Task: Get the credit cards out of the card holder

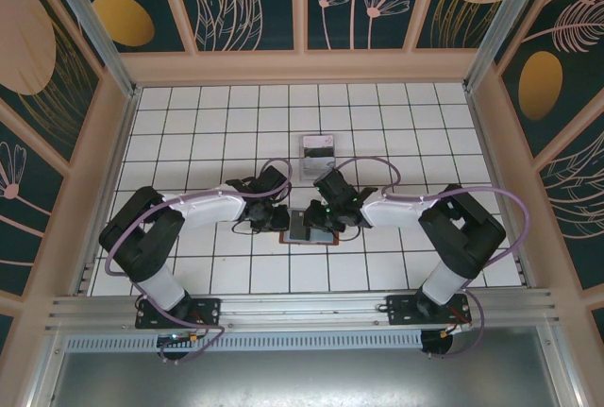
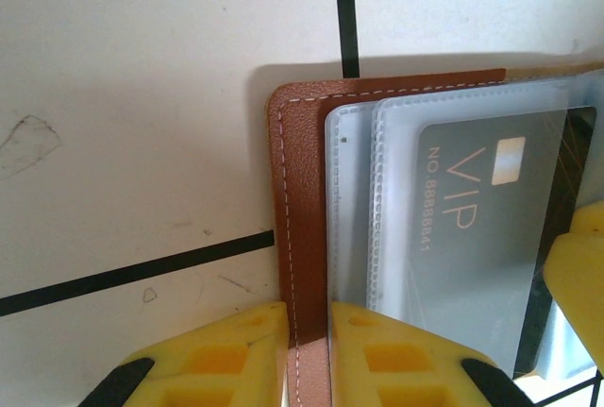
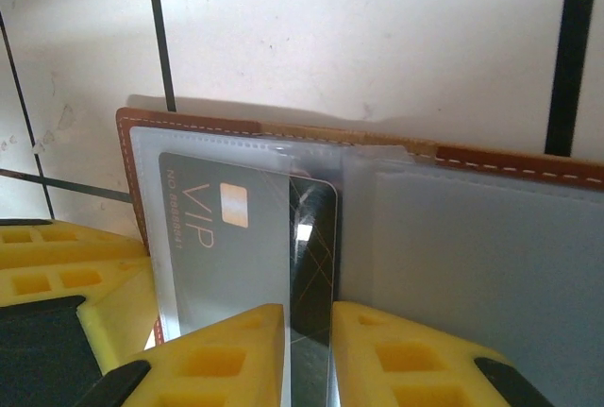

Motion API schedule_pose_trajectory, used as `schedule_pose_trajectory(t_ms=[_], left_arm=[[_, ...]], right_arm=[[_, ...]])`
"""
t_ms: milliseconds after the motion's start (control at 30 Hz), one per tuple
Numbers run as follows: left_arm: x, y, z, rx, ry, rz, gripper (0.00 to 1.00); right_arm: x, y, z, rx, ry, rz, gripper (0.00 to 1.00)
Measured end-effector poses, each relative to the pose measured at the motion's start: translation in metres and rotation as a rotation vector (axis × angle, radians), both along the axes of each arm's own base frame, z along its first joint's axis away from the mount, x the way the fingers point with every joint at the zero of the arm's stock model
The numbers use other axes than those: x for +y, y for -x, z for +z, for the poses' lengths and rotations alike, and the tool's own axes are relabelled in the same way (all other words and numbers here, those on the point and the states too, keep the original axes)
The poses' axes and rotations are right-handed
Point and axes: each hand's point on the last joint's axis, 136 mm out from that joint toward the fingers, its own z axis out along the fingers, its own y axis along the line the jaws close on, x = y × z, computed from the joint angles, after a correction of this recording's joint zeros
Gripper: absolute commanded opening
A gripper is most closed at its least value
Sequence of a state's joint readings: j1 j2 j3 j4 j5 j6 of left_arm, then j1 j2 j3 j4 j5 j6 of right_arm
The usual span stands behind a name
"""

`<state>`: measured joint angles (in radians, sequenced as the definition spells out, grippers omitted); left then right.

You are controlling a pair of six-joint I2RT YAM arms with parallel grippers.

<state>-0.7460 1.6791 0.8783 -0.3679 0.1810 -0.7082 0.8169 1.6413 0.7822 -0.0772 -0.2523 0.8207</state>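
Now the left hand [image 2: 307, 336] pinches the card holder [image 2: 298, 190], the right hand [image 3: 309, 336] a dark credit card [image 3: 313, 228].

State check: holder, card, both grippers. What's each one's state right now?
Brown leather book-style card holder: open flat on the tiled table, cover edge clamped.
Dark grey VIP credit card: partly out of its clear sleeve.
Left gripper: shut on the card holder's cover.
Right gripper: shut on the card's exposed edge.

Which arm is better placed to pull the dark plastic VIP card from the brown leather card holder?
Right. The right gripper pinches the edge of the dark plastic VIP card; the left gripper clamps the brown leather card holder.
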Motion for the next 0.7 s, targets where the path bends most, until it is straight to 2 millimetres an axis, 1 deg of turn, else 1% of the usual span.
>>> schedule_pose_trajectory(t_ms=[300,700], left_arm=[[0.0007,0.0006,-0.0018,0.005,-0.004,0.003,0.17],[0.0025,0.001,-0.0057,0.013,-0.02,0.006,0.17]], right_arm=[[0.0014,-0.0007,-0.0007,0.0,-0.014,0.002,0.26],[0.0022,-0.0003,-0.0019,-0.001,-0.038,0.005,0.24]])
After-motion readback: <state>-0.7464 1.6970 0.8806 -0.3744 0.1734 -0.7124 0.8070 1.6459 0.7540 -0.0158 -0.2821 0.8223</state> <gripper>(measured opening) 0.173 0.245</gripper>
